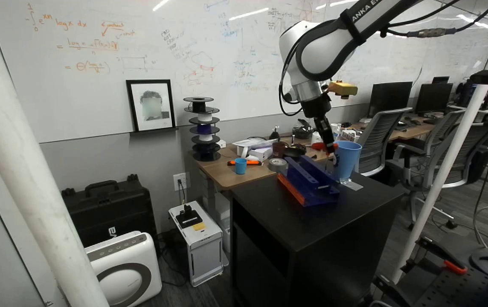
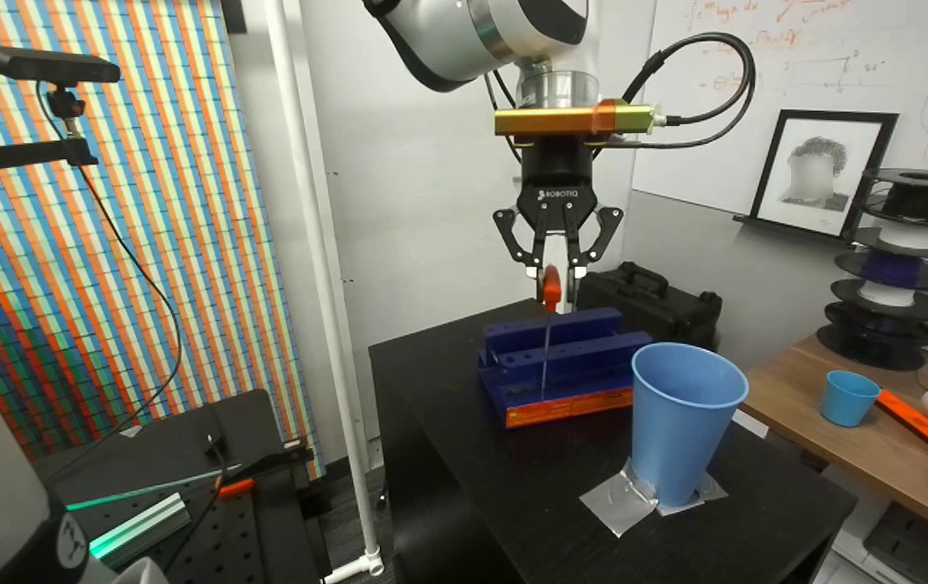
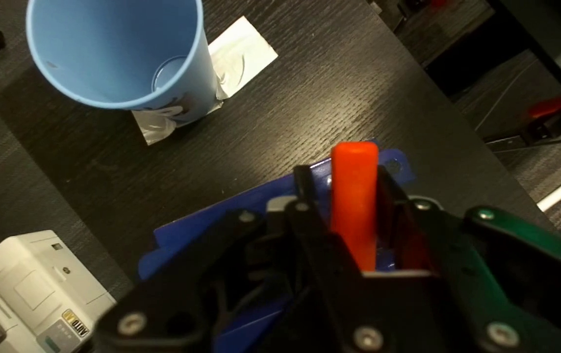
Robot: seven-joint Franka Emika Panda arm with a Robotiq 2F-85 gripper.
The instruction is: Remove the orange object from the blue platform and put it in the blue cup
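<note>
In both exterior views I see a framed portrait [image 1: 152,104] against the whiteboard [image 1: 227,85] and spools [image 1: 204,129] stacked on a wooden desk [image 1: 220,171], in an exterior view a white appliance [image 1: 126,269] before a black case [image 1: 107,209]

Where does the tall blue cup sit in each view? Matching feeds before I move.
In an exterior view: the tall cup, right of centre, mid-height.
In an exterior view: the tall cup, right of centre, lower half.
In the wrist view: the tall cup, upper left, cut at top.
Shared landmark: the dark blue platform, in all three.
</note>
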